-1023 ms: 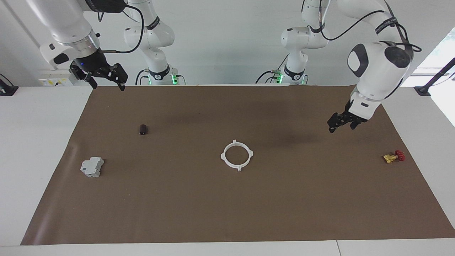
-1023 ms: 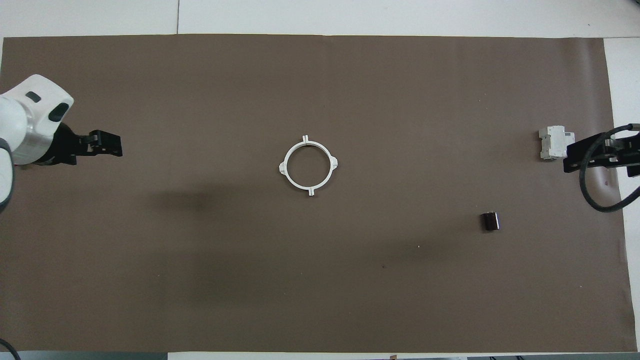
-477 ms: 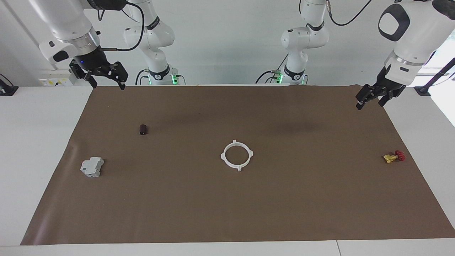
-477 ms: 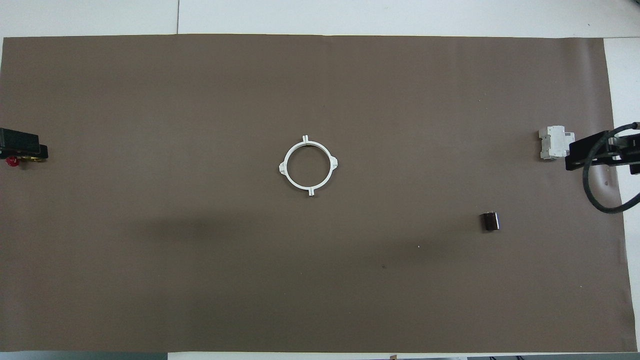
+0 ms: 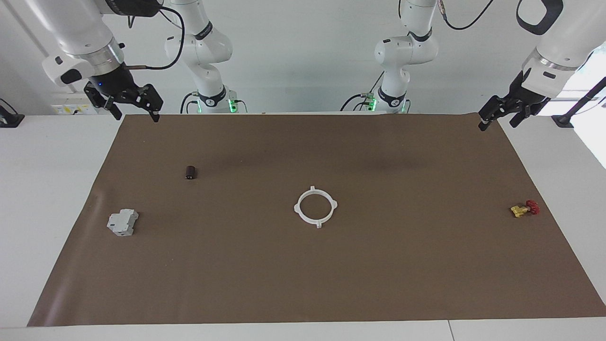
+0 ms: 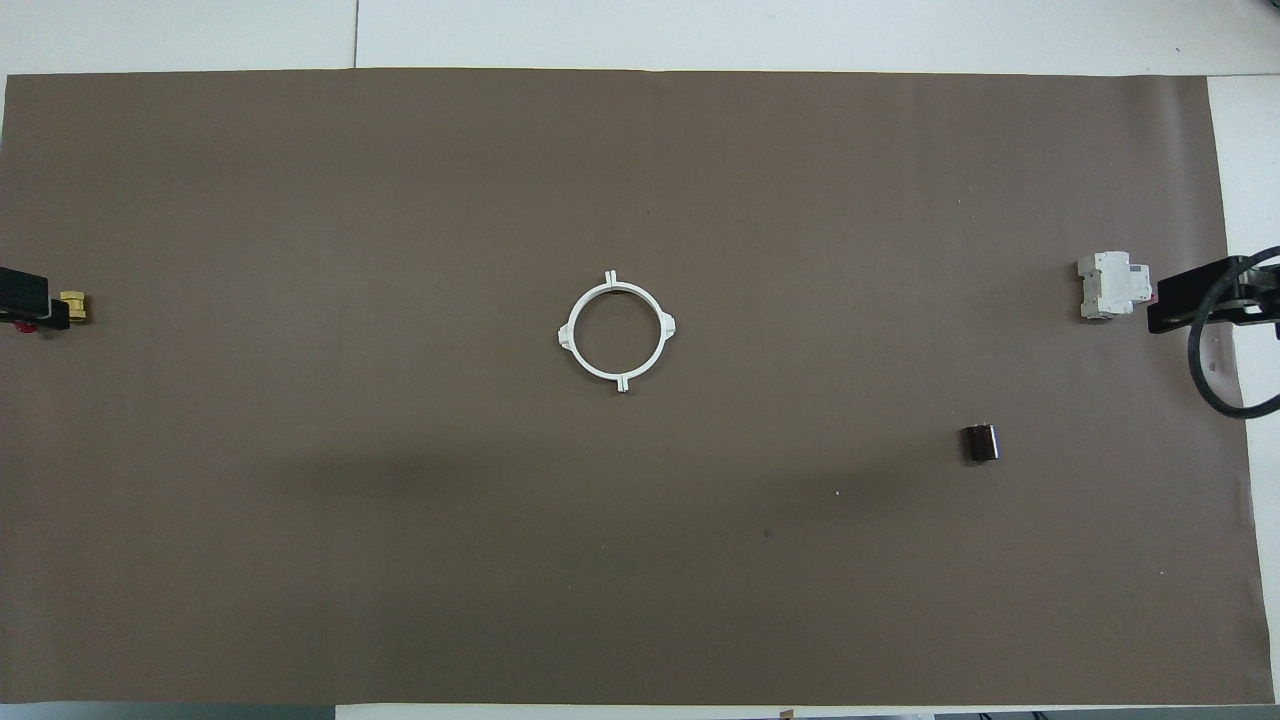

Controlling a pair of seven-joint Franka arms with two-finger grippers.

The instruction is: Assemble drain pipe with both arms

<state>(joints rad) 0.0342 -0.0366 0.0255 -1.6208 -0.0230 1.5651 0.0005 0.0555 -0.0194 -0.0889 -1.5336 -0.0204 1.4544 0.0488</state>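
Note:
The drain pipe [image 5: 297, 207] lies flat in the middle of the brown mat as one closed white ring with four tabs; it also shows in the overhead view [image 6: 620, 376]. Neither gripper touches it. My left gripper [image 5: 497, 118] is open and empty, raised over the mat's corner at the left arm's end by the robots; only its tip shows at the overhead view's edge [image 6: 25, 300]. My right gripper [image 5: 135, 111] is open and empty, raised over the mat's corner at the right arm's end; it shows in the overhead view [image 6: 1190, 305] too.
A grey boxy block [image 5: 122, 222] and a small dark cylinder [image 5: 191, 172] lie toward the right arm's end. A yellow valve with a red knob [image 5: 524, 209] lies toward the left arm's end. The brown mat [image 5: 303, 284] covers the table.
My left gripper has risen and drawn back from over the mat to the corner by the robots. My right gripper has shifted slightly outward. The ring has not moved.

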